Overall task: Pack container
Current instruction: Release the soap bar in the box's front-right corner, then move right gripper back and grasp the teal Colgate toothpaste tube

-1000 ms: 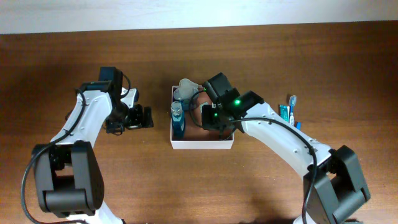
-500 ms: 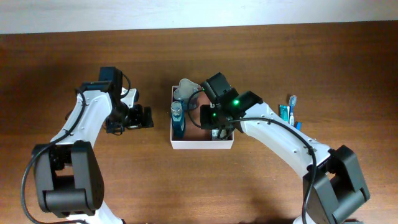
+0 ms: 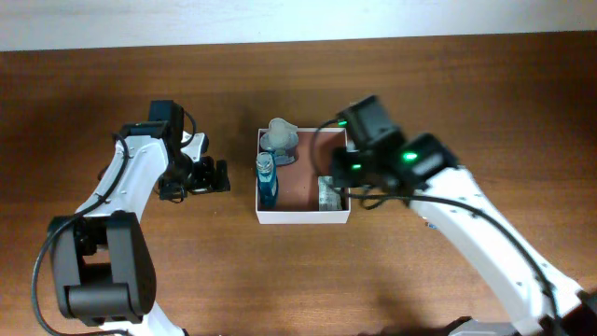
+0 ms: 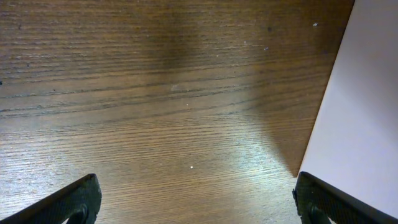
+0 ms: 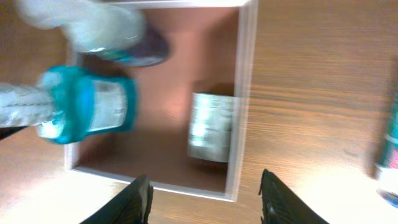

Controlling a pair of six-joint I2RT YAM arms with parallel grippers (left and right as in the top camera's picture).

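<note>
The container (image 3: pixel 303 217) is a square white-walled box with a reddish-brown inside, at the table's middle. In it a blue bottle (image 3: pixel 268 182) stands by the left wall. A grey-white item (image 3: pixel 280 138) sits at the back left, and a small silver packet (image 3: pixel 327 193) lies in the front right corner. My right gripper (image 3: pixel 353 187) is open and empty, above the box's right wall. In the right wrist view its jaws (image 5: pixel 208 202) hang over the front right corner (image 5: pixel 244 93), with the packet (image 5: pixel 211 127) and bottle (image 5: pixel 87 112) below. My left gripper (image 3: pixel 210 175) is open and empty, left of the box.
In the left wrist view the open jaws (image 4: pixel 196 205) are over bare wood, with the box's white outer wall (image 4: pixel 357 124) at the right. A teal item (image 5: pixel 388 162) lies on the table to the right of the box, at the right wrist view's edge.
My right gripper has risen out of the container and pulled back to the right. The silver packet now lies uncovered in the front right corner. The left arm has not moved.
</note>
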